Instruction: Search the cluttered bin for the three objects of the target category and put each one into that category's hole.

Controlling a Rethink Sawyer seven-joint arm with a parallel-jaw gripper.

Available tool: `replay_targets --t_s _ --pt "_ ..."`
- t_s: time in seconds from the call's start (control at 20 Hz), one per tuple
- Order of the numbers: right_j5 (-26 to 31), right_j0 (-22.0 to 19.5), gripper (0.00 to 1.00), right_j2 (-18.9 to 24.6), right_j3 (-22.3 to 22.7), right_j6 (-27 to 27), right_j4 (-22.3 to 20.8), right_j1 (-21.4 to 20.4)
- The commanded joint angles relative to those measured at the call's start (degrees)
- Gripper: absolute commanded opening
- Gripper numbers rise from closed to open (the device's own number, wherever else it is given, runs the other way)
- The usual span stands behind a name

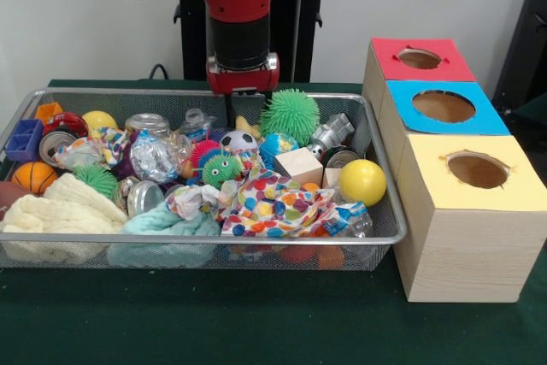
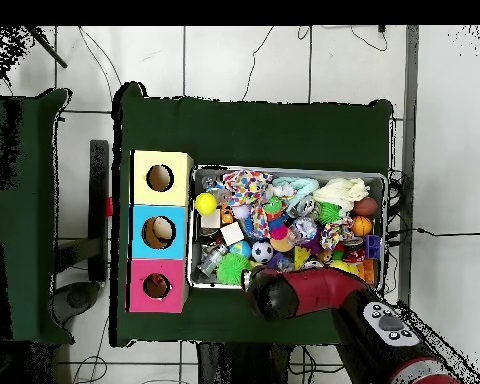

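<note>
Clutter fills the wire bin (image 1: 376, 237); the gripper (image 1: 232, 114) hangs at its far wall, behind the soccer ball (image 1: 238, 140), fingers hidden, so their state is unclear. Beside the bin stands the box (image 1: 466, 245) with red, blue and yellow holes.

Even indoor light, maybe slight blur.

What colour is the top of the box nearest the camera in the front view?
Yellow: the nearest box top is yellow, clearest in the front view.
</note>
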Motion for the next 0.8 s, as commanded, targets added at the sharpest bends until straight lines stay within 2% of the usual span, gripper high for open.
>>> replay_targets --t_s 0.05,0.5,0.75,0.8 --pt "5.3 -1.2 1.00 6.7 -9.5 -4.0 1.2 2.9" --pt "9.1 -2.1 1.00 8.7 -10.9 -5.3 1.6 2.5" --pt "7.0 -2.5 1.00 9.2 -10.6 -4.9 -0.3 2.5" --pt "6.7 -2.6 0.00 9.3 -10.5 -4.8 -0.6 2.5"
